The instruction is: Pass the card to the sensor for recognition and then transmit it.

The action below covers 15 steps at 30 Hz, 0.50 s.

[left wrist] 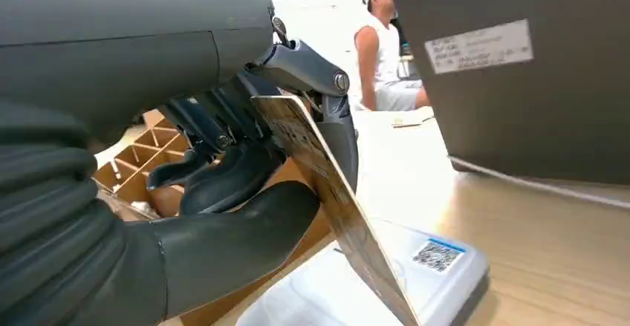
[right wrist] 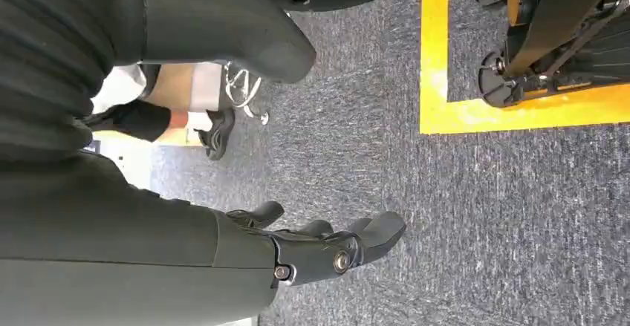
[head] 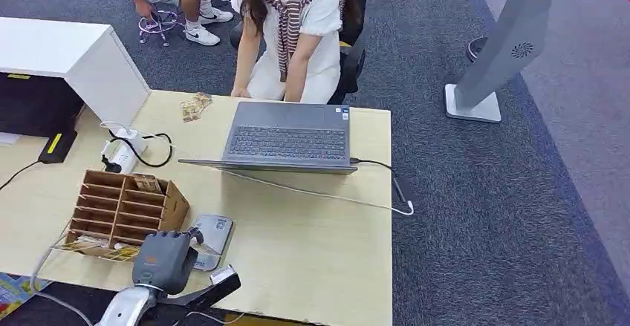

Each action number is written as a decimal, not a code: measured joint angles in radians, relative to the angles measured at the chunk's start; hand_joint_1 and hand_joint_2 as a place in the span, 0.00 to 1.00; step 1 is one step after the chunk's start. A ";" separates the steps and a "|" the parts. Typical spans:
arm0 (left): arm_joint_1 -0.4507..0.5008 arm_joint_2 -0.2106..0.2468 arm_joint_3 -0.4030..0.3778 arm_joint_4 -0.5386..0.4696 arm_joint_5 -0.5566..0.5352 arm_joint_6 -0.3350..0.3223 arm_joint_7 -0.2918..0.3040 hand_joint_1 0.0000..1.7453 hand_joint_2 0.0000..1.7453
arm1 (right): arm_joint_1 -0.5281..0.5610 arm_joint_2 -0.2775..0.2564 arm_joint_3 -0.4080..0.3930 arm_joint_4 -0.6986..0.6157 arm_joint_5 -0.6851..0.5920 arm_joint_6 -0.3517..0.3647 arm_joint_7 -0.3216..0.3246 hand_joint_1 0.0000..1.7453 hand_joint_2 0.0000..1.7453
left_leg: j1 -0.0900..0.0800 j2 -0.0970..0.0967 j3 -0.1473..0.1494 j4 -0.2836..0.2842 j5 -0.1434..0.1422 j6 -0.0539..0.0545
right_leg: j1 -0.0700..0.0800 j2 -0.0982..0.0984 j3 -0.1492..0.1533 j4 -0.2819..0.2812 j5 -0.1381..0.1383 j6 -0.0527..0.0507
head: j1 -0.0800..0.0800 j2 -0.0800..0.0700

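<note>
My left hand [head: 169,256] hovers at the table's near edge, right over the white sensor pad [head: 212,238]. In the left wrist view the hand [left wrist: 245,170] pinches a patterned card [left wrist: 327,192] between thumb and fingers. The card stands on edge, its lower end reaching down to the sensor pad [left wrist: 416,278], which carries a QR label [left wrist: 438,255]. My right hand [right wrist: 327,248] hangs beside my body over grey carpet, fingers apart and holding nothing.
A brown slotted card organiser [head: 122,209] stands just left of the sensor. An open laptop [head: 288,137] sits mid-table, its cable [head: 327,192] trailing across the wood. A seated person [head: 293,29] faces me across the table. A white box [head: 74,62] and power strip [head: 122,151] lie far left.
</note>
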 joint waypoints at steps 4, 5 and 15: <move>-0.006 0.003 -0.001 0.016 0.000 -0.002 0.003 1.00 1.00 | 0.000 0.000 0.000 0.000 0.008 0.001 0.000 0.00 1.00 | 0.000 0.000 0.000 0.000 0.000 0.000 | 0.000 0.000 0.000 0.000 0.000 0.000 | 0.000 0.000; -0.008 0.003 -0.001 0.019 0.000 -0.003 0.007 1.00 1.00 | 0.000 0.000 0.000 0.000 0.008 0.001 0.000 0.00 1.00 | 0.000 0.000 0.000 0.000 0.000 0.000 | 0.000 0.000 0.000 0.000 0.000 0.000 | 0.000 0.000; -0.035 0.002 -0.001 0.045 0.003 -0.011 0.026 1.00 1.00 | -0.001 0.000 0.000 0.000 0.013 0.008 0.001 0.00 1.00 | 0.000 0.000 0.000 0.000 0.000 0.000 | 0.000 -0.001 0.000 0.000 0.000 0.000 | 0.000 0.000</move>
